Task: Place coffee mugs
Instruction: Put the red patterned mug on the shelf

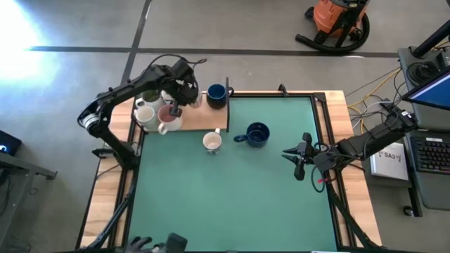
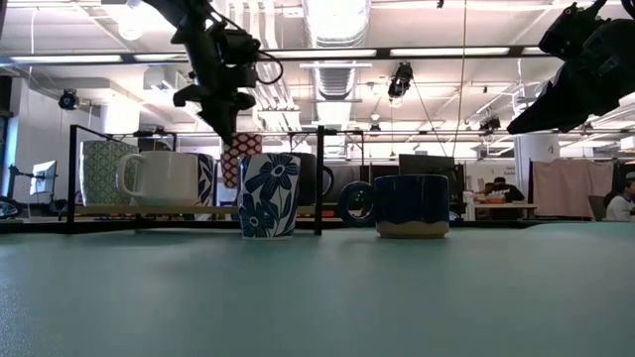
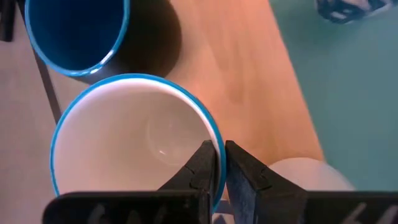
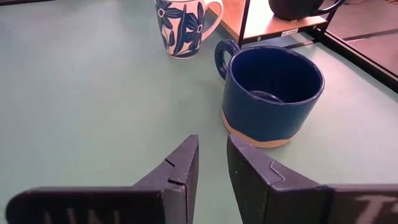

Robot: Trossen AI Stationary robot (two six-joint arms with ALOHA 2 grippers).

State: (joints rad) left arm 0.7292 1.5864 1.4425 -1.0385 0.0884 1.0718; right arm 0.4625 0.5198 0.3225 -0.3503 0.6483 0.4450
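Note:
My left gripper (image 1: 176, 109) is over the wooden board (image 1: 204, 119) at the table's far left and is shut on a mug (image 3: 137, 143) with a pale inside and a blue rim. In the low view this mug (image 2: 241, 161) shows a red pattern. On the board stand white mugs (image 1: 145, 114) and a navy mug (image 1: 216, 93). A floral mug (image 1: 212, 143) and a navy mug (image 1: 256, 134) stand on the green table. My right gripper (image 4: 212, 149) waits open at the table's right, short of the navy mug (image 4: 273, 93). My left gripper holds the mug by its rim (image 3: 211, 134), with one finger inside the mug and the other outside its wall. The fingers come from above, pointing steeply down. The mug hangs below them, about upright, its base (image 2: 241, 184) clear of the board.
A black frame post (image 1: 227, 104) stands at the board's right end, beside the navy mug. The white mugs crowd the board's left part (image 1: 158, 121). Bare green table (image 1: 225, 204) lies toward the near edge.

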